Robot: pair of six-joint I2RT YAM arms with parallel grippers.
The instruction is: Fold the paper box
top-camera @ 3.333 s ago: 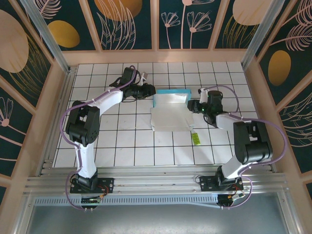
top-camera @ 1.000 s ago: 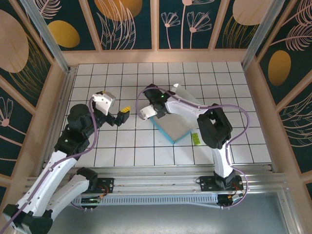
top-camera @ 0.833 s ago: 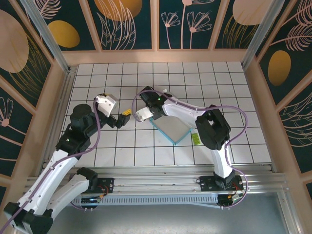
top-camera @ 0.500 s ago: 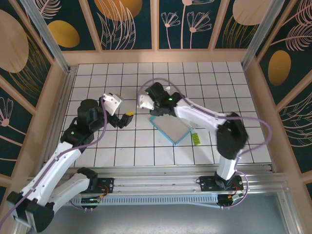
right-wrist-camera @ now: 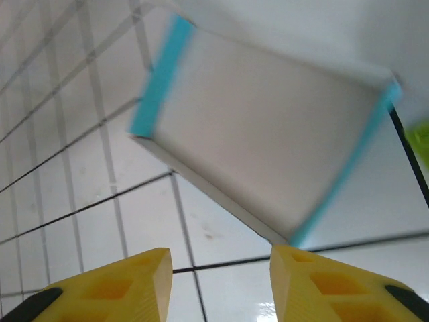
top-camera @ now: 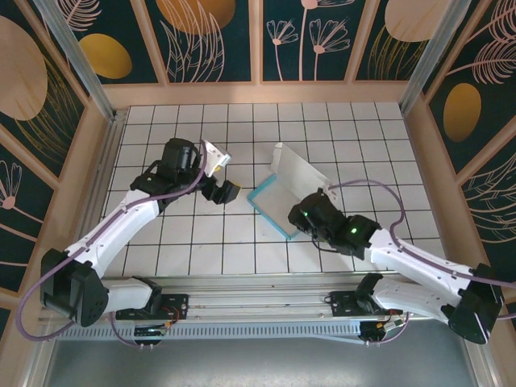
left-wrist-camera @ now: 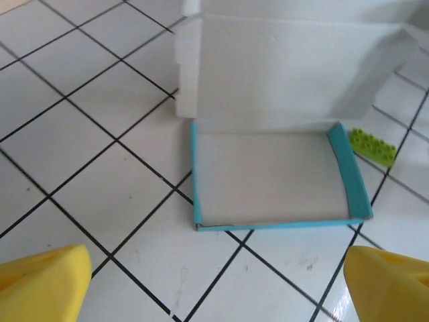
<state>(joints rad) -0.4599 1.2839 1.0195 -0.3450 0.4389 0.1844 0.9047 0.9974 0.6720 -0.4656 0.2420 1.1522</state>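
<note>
**Top ext.:** paper box sits approx. mid-worktop, turned diagonal to the tile grid. It's a shallow tray w/ teal rim and pale inside. Its white flap stands up on the far-right side. Left gripper is just left of the box w/ a gap, not touching. Right gripper is at the box's near-right edge and overlaps it from this angle; can't tell if there's contact. Can't read either gripper's opening from here.

**Left wrist:** box is centre-frame, open side up, w/ teal walls on left, near and right sides and a white floor. Flap is upright at the far side, white face toward cam. Green brick lies on the tiles just beside the right wall, near the far-right corner. Yellow fingers sit in the bottom corners of the frame, spread wide, nothing btwn them. The gripper hangs over bare tile, short of the box.

**Right wrist:** pic is blurred. Box sits skewed in frame, teal strips at two ends, pale floor btwn. A bit of green shows at the right frame edge, too blurred to ID. Yellow fingers are at the bottom, parted by a moderate gap and holding nothing. The gripper is over tile near the box's closest edge, apart from it.
</note>
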